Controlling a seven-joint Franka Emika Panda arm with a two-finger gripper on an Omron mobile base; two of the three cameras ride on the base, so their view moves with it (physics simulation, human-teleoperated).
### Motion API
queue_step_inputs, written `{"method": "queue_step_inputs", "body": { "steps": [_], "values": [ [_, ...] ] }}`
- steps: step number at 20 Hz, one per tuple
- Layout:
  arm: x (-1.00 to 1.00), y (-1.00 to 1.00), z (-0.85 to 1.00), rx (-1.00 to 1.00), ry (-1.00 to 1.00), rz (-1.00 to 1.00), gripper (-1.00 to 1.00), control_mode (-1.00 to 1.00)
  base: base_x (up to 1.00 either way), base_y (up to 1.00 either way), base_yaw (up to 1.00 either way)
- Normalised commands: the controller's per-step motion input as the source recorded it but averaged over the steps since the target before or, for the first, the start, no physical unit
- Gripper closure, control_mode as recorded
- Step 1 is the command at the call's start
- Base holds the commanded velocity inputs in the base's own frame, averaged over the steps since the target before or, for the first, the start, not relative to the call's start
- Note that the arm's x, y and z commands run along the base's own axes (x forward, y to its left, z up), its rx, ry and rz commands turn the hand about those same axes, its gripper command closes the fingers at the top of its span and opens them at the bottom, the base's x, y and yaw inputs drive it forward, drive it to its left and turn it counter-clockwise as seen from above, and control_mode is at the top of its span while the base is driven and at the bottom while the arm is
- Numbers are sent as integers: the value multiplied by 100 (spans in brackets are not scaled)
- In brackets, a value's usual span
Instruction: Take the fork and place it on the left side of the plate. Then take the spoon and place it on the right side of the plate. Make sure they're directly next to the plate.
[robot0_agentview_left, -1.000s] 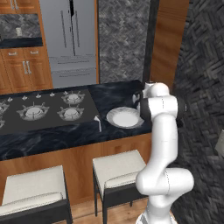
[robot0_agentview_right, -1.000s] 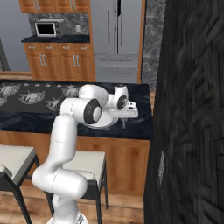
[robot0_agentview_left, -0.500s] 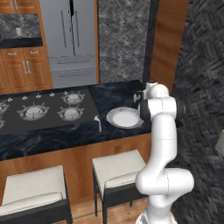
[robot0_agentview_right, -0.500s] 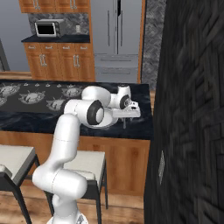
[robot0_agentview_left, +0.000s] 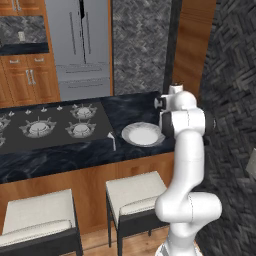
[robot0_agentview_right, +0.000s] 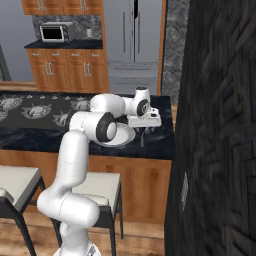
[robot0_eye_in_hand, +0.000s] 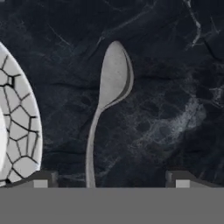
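The spoon (robot0_eye_in_hand: 113, 74) lies flat on the dark marble counter, bowl away from the hand, just to the right of the plate's (robot0_eye_in_hand: 22, 131) crackle-patterned rim. My gripper (robot0_eye_in_hand: 111, 181) hangs over the handle, open. Its fingertips (robot0_eye_in_hand: 41, 179) stand wide apart and touch nothing. From the right base view the gripper (robot0_agentview_right: 144, 131) points down at the counter beside the white plate (robot0_agentview_right: 125, 139). In the left base view the fork (robot0_agentview_left: 113, 141) lies close to the left of the plate (robot0_agentview_left: 143, 135), and my arm hides the spoon.
A gas hob (robot0_agentview_left: 50, 125) covers the counter's left part. Two stools (robot0_agentview_left: 135, 192) stand under the counter's front edge. A dark patterned wall (robot0_agentview_right: 220, 125) rises close on the right. A fridge (robot0_agentview_left: 82, 45) stands at the back.
The gripper has gone from shut to wide open and let go of the spoon, which now rests on the counter. The arm has lifted the gripper up from the counter.
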Motion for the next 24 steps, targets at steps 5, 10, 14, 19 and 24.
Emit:
{"method": "queue_step_inputs", "body": {
  "steps": [5, 10, 14, 19, 24],
  "values": [
    [-46, 22, 58, 0, -6, 5, -100, -100, 0, 0, 0],
    [-67, 47, 41, 0, -6, 8, -100, -100, 0, 0, 0],
    [-83, 68, 26, -1, -8, 11, -100, -100, 0, 0, 0],
    [-97, 77, 23, -3, -9, 13, -100, -100, 0, 0, 0],
    [-100, 78, 23, -5, -12, 11, -100, -100, 0, 0, 0]
  ]
}}
